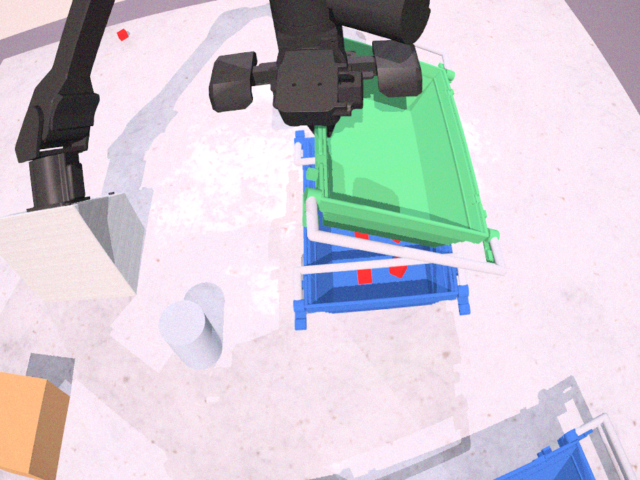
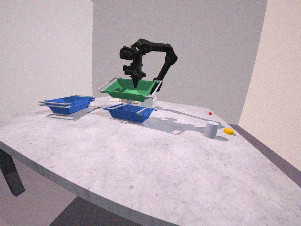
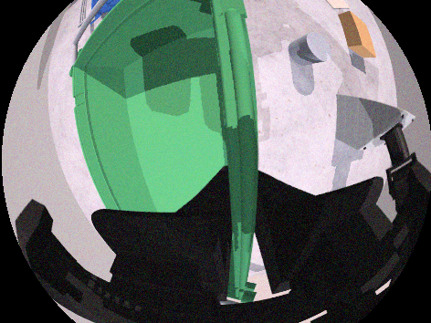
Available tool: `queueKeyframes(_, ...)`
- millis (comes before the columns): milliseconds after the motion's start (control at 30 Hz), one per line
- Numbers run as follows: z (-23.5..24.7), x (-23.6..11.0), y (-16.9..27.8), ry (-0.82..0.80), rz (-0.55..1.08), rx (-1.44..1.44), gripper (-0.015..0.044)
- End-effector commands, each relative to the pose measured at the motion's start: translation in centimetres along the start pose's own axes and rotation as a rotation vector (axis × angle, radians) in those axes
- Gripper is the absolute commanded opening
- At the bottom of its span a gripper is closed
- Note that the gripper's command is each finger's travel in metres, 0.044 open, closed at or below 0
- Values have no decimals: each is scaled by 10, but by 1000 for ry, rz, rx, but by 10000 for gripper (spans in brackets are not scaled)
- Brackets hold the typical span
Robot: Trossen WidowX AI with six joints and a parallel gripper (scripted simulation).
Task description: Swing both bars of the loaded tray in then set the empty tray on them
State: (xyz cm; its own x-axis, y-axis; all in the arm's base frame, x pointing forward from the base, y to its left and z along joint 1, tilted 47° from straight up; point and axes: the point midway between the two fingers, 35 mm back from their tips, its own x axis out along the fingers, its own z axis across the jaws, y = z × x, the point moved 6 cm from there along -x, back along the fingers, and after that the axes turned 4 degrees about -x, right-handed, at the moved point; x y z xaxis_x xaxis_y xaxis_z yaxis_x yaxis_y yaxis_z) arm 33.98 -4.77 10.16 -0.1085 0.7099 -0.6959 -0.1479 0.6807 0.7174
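Observation:
The loaded blue tray [image 1: 382,306] [image 2: 129,116] stands on the table. Its two wire bars lie across its top: the near bar [image 1: 361,266] [image 2: 143,111] and the other bar [image 2: 117,106]. Red blocks [image 1: 364,276] show inside it. My gripper [image 1: 321,129] [image 2: 135,85] [image 3: 235,171] is shut on the long side rim of the empty green tray [image 1: 392,150] [image 2: 132,92] [image 3: 169,155]. The green tray hangs in the air above the blue tray, somewhat tilted and turned relative to it, and hides part of it in the top view. Its own bars are swung outward.
Another blue tray [image 1: 552,467] [image 2: 70,105] stands apart, its bars outward. A grey cylinder [image 1: 183,325] [image 3: 315,47], an orange box [image 1: 23,423] [image 3: 356,34] and the arm's pale base block [image 1: 67,253] stand to one side. The exterior view shows another cylinder [image 2: 211,130] and a yellow disc [image 2: 228,131].

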Motion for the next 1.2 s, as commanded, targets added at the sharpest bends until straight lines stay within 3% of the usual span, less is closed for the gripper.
queueKeyframes(0, 1, -4, -1, -16, 3, -2, 0)
queueKeyframes(467, 2, 0, -1, -16, 3, -2, 0)
queueKeyframes(1167, 3, 39, -2, -17, 2, -2, 0)
